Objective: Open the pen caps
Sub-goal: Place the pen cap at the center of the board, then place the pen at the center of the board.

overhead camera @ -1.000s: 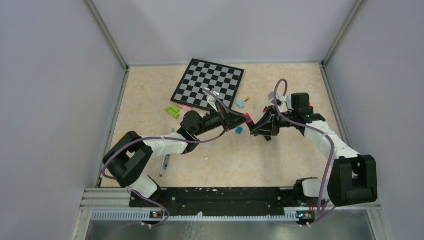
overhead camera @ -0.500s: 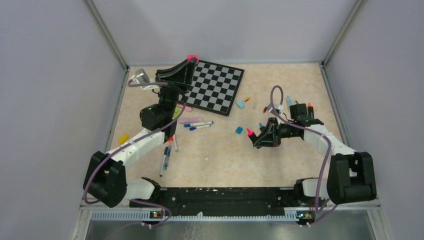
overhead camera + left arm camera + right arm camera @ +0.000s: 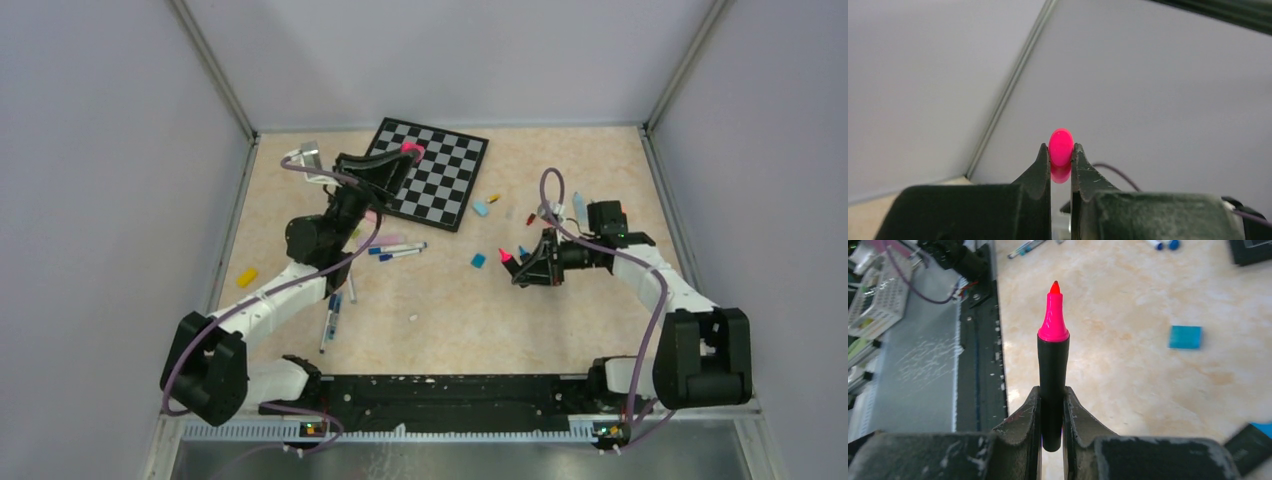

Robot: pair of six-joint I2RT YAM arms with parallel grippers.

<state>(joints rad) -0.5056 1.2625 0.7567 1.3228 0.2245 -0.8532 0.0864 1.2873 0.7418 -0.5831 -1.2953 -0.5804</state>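
Your left gripper pinches the pink cap high near the checkered board and your right gripper clamps the uncapped black pen (tip bare) above the table, so a drop from there can bounce the cap away or smear ink.

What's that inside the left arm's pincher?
A pink cap, squeezed in the left tool. Its rounded end pokes out; the rest is covered by the fingers.
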